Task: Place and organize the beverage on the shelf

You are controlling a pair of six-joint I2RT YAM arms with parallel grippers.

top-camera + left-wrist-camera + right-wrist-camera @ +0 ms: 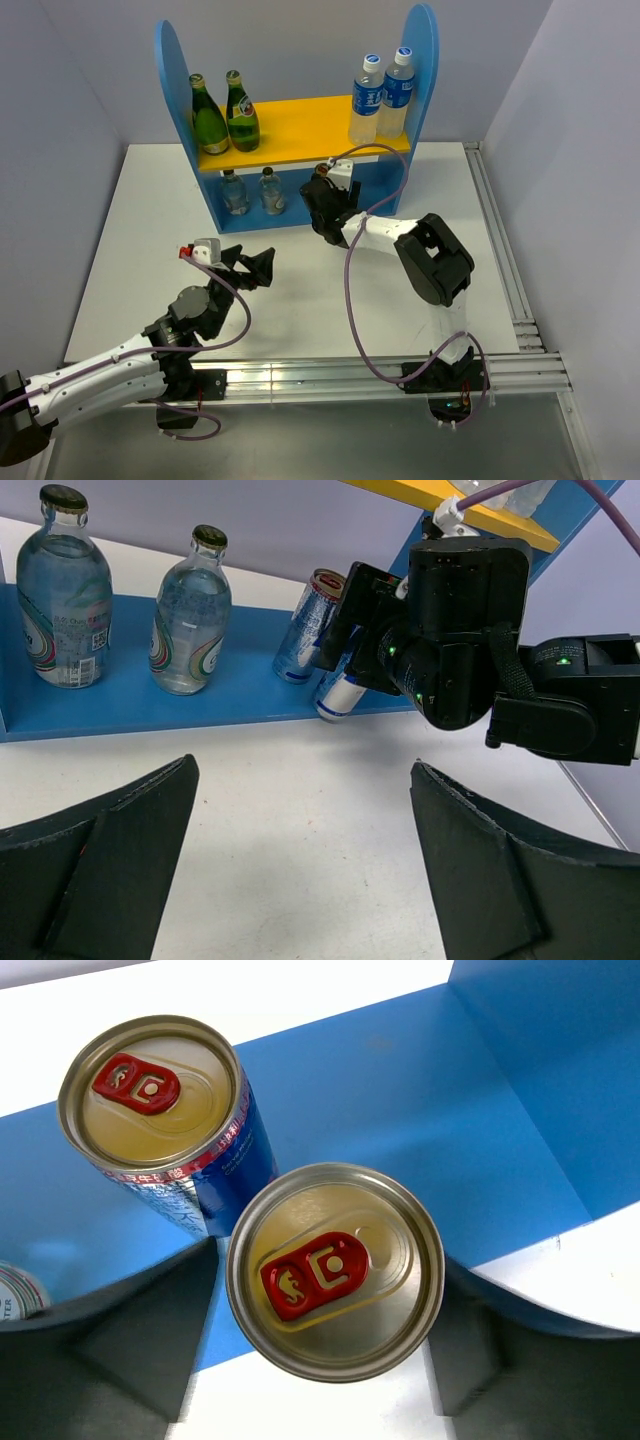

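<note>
Top view: right end effector [322,190] reaches into lower level of shelf [172,80]. Green glass bottles [209,122] stand on yellow upper board. Left end effector [252,266] wide, empty, over desk [300,310].

Left wrist: two clear bottles [190,620] upright on lower board. Front can [340,692] at board's front lip, just beside rear can [305,630].

Right wrist: fingers flank front can; not yet clamped. Risk: can so near lip tips off on withdrawal; finger may clip rear can.
</note>
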